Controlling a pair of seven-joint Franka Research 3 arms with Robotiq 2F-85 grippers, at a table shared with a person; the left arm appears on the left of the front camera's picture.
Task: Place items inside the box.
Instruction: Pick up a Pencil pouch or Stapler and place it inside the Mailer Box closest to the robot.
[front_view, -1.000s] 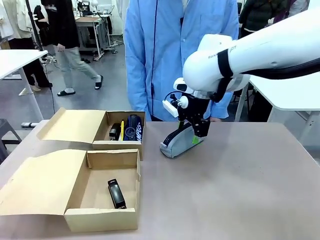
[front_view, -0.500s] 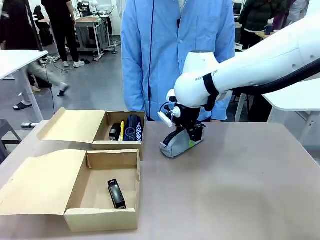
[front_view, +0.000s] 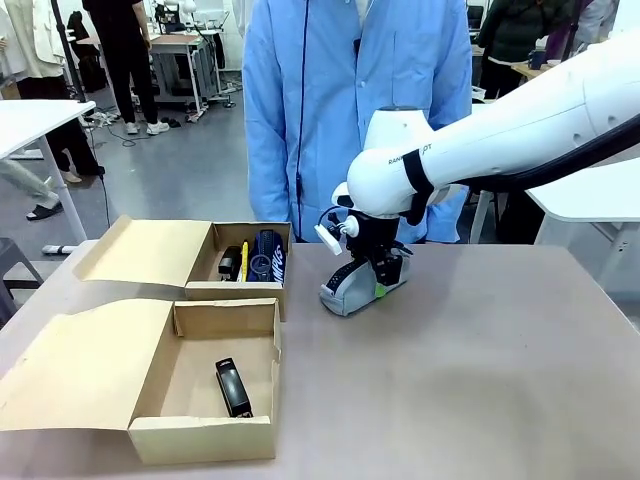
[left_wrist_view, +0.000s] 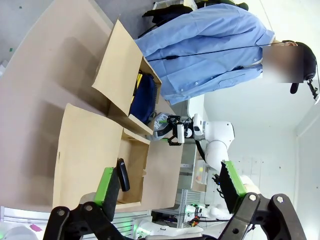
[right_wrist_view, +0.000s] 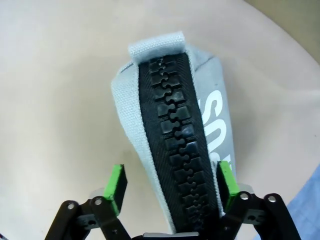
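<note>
Right gripper: I am holding my jaws apart astride the grey pencil pouch; one green pad is touching its side and the other is standing clear.
Reason: I am spanning its narrow width, which I judge suits a pinch.
Pouch: grey fabric, chunky black zipper facing up, white lettering; lying on the table, just right of the far box.
Left gripper: I am holding it open, well apart.

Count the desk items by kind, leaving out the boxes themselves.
Pouches: 2, grey pouch, navy pouch
Staplers: 2, near stapler, far stapler
Yellow pen-like item: 1
Total: 5
</note>
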